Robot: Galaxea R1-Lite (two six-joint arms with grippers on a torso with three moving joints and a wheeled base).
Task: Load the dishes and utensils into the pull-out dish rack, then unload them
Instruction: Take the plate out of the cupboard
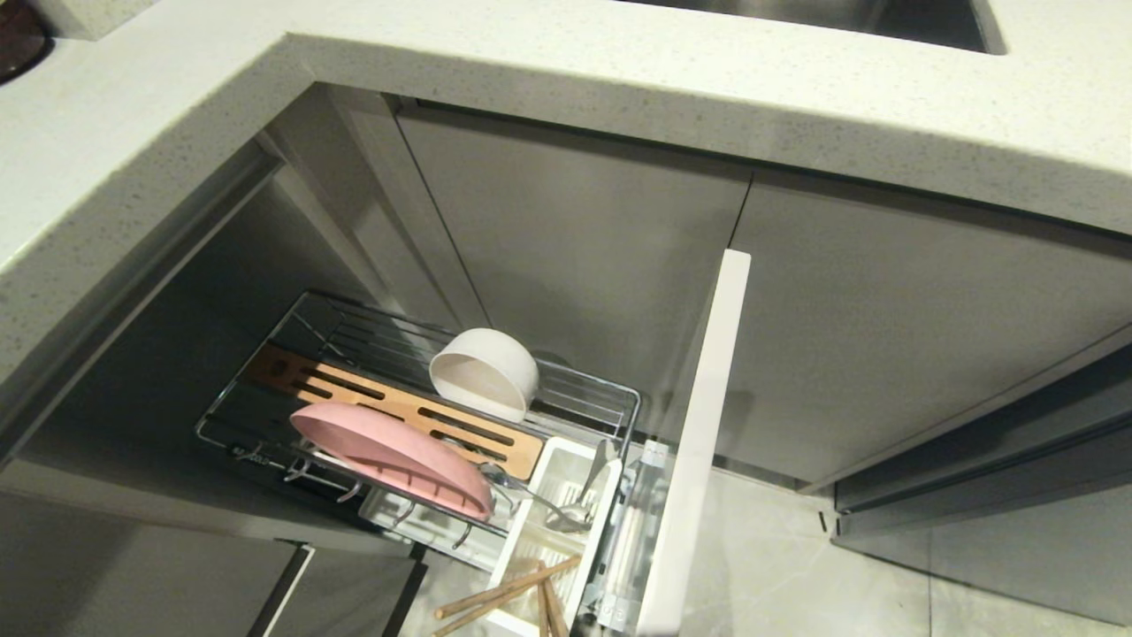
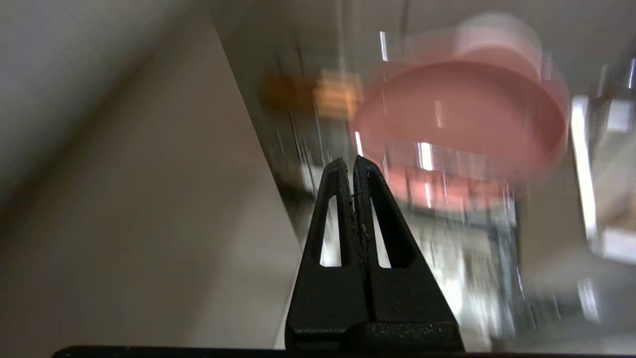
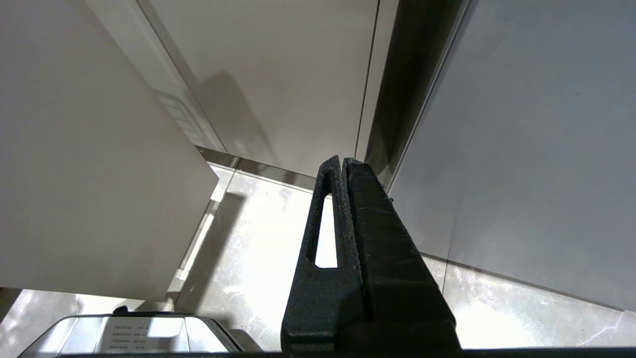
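The pull-out dish rack [image 1: 566, 385] is drawn out under the counter, its pale drawer front [image 1: 699, 442] edge-on. A pink plate [image 1: 393, 460] leans at the rack's near side. Behind it an off-white bowl [image 1: 485, 373] rests on its side by the slotted wooden strip [image 1: 389, 409]. In the white caddy [image 1: 553, 522] stand a silver fork [image 1: 566, 513] and wooden chopsticks [image 1: 508, 597]. Neither arm shows in the head view. My left gripper [image 2: 349, 160] is shut and empty, short of the blurred plate [image 2: 459, 119]. My right gripper [image 3: 343, 160] is shut and empty over the floor.
A pale speckled counter [image 1: 566, 80] overhangs the cabinets, with a steel sink [image 1: 840, 18] at its far edge. Grey cabinet doors [image 1: 929, 345] close off the right. A light tiled floor [image 1: 796, 566] lies right of the drawer front.
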